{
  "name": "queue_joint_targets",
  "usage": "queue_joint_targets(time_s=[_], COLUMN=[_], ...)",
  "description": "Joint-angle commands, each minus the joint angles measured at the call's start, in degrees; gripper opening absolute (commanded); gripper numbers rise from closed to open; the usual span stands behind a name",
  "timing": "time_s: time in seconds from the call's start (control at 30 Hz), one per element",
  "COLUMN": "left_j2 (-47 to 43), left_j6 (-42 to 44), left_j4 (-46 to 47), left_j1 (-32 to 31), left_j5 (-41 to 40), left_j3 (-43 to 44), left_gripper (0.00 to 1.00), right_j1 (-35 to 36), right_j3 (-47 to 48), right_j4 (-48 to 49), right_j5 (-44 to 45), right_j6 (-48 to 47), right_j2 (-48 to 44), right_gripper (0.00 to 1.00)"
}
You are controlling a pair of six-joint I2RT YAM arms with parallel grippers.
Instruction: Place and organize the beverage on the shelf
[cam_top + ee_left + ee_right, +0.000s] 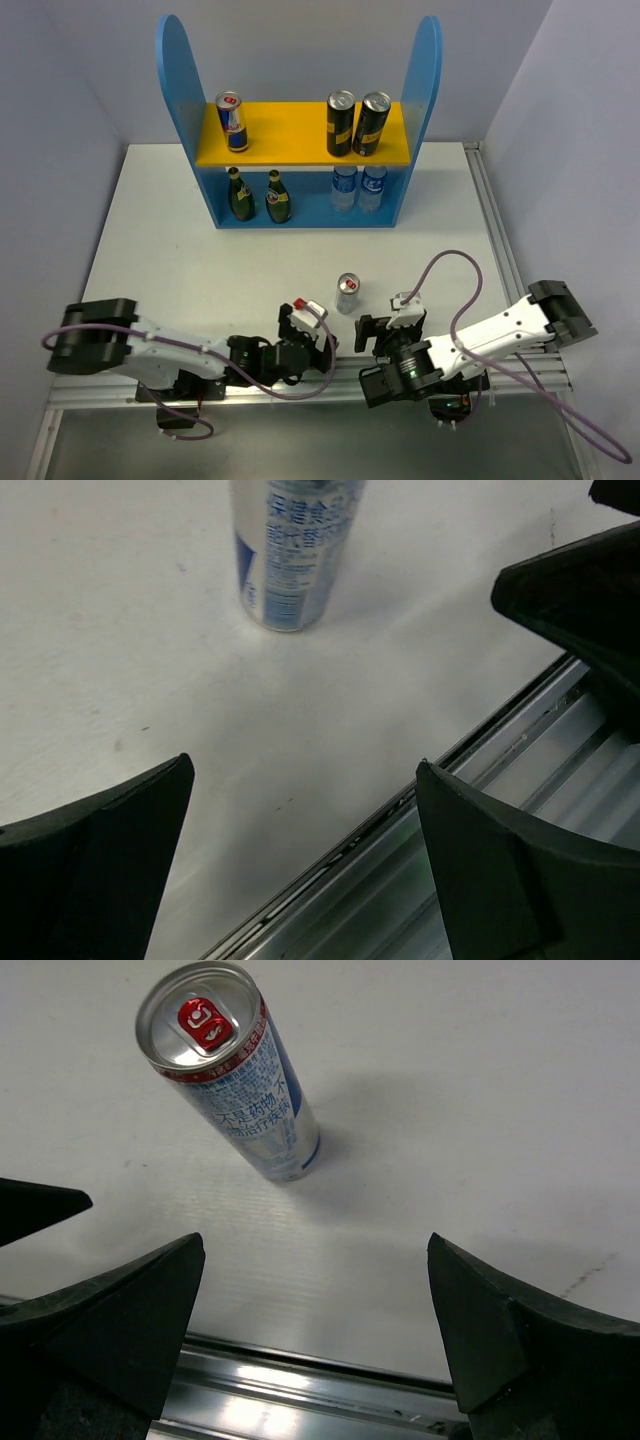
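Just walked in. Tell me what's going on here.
Two robot arms are stocking drinks onto the blue shelf. Most are already on it: three cans on the upper board, two green bottles and two blue-labelled drinks below. One silver can stands on the table before both arms. The left gripper and right gripper are open, empty, facing it.

Far side of the tabletop (170, 280): the shelf (172, 90). On its upper board (290, 135), one can (232, 120) at the left end and a pair of cans (341, 123) side by side at the right. On the level below, two bottles (239, 194) left of centre, two more drinks (344, 188) right of them, under the pair. Well in front of the shelf, upright and alone on the tabletop, a last can (347, 293), just ahead of and between the left pincer (300, 780) and the right pincer (316, 1250).
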Motion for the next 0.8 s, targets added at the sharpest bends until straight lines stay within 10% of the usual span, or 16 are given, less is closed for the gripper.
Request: queue_joint_targets(time_s=[0.0, 0.43, 0.77], left_j2=[8.94, 29.35, 35.76], left_j6=[2.22, 12.34, 16.02], left_j4=[21.41, 38.21, 51.92], left_j1=[-0.43, 0.01, 9.94], left_j5=[0.49, -12.42, -7.60], left_j3=[2.05, 11.91, 8.83], left_gripper=[0.99, 0.99, 0.98], right_j1=[1.04, 3.16, 3.16], right_j3=[3.66, -1.70, -0.46], right_j4=[-14.65, -4.62, -6.31], right_j5=[2.99, 4.57, 4.13], right_j6=[22.55, 11.46, 13.60], right_j2=[5.66, -7.00, -4.69], right_gripper=[1.00, 0.98, 1.00])
